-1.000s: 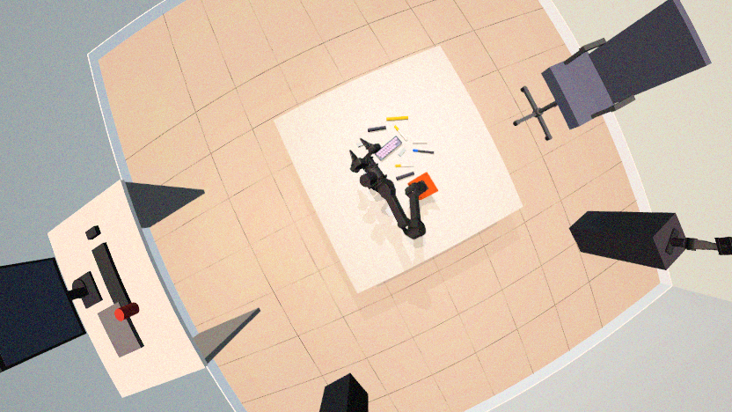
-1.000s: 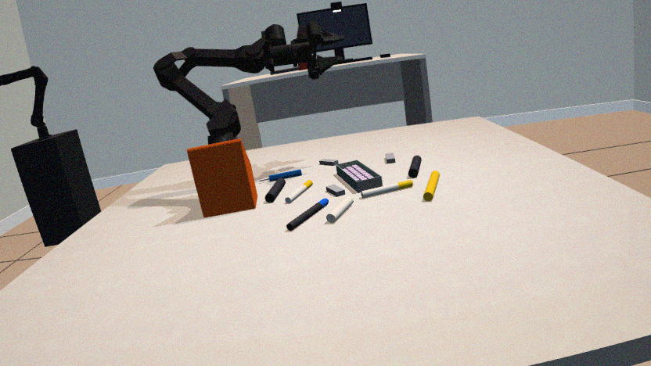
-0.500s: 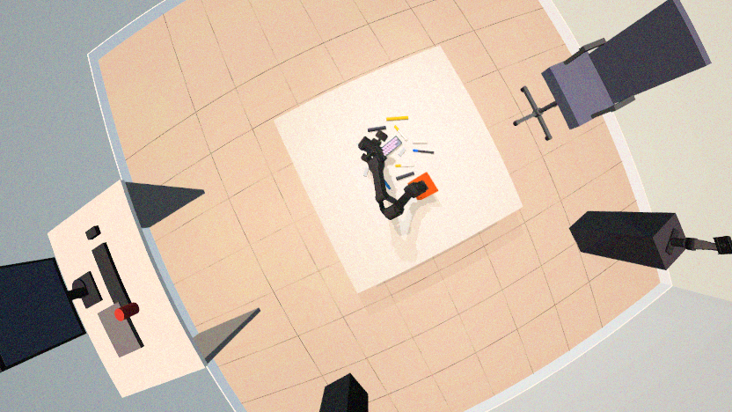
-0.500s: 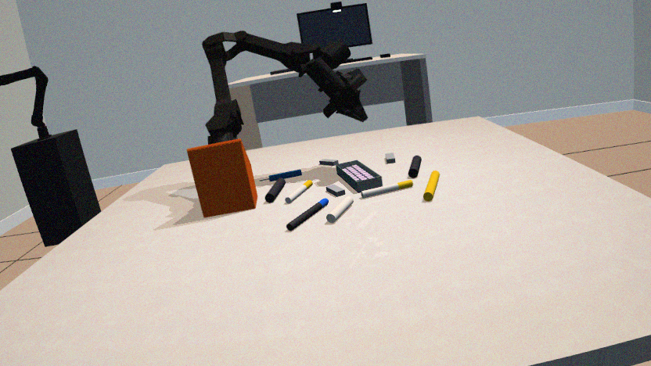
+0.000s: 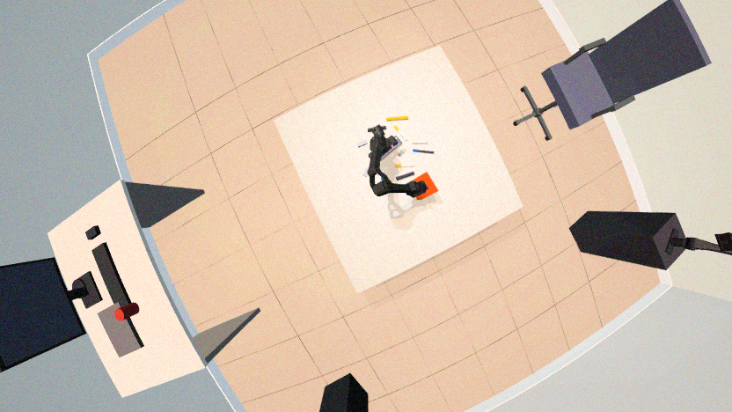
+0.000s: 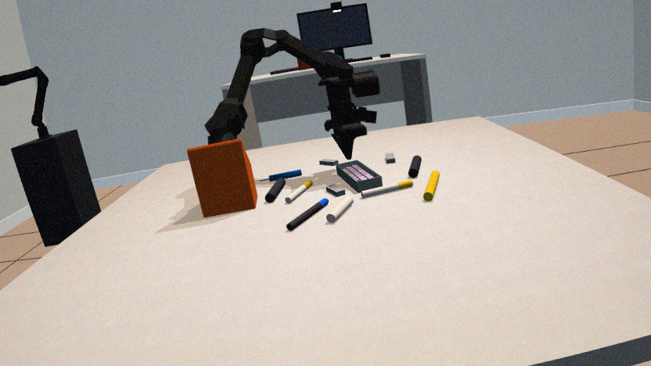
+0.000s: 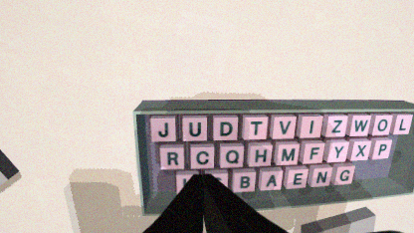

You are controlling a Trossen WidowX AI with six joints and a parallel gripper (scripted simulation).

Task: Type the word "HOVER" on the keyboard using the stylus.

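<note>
The keyboard point(image 6: 348, 179) point(image 7: 279, 106), a dark green tray of pink letter keys, lies on the desk. In the wrist view, keys H point(image 7: 260, 154), O point(image 7: 382, 125), V point(image 7: 284, 127), E point(image 7: 298, 178) and R point(image 7: 172, 158) are readable. The fingertips cover part of the bottom row's left keys. My gripper point(image 6: 348, 156) point(image 7: 201, 182) is shut and empty, pointing down above the keyboard. A blue-handled stylus with a thin tip point(image 6: 285, 174) lies on the desk between the keyboard and the orange block; it is out of the wrist view.
The orange block point(image 6: 223, 179) point(image 5: 432, 184) stands by the arm's base. Around the keyboard lie a yellow stick point(image 6: 431, 184) point(image 5: 397, 118), a black and blue pen point(image 6: 307, 214) point(image 5: 424, 151), a white stick point(image 6: 339, 209), two yellow-and-white pens, dark sticks and several grey blocks.
</note>
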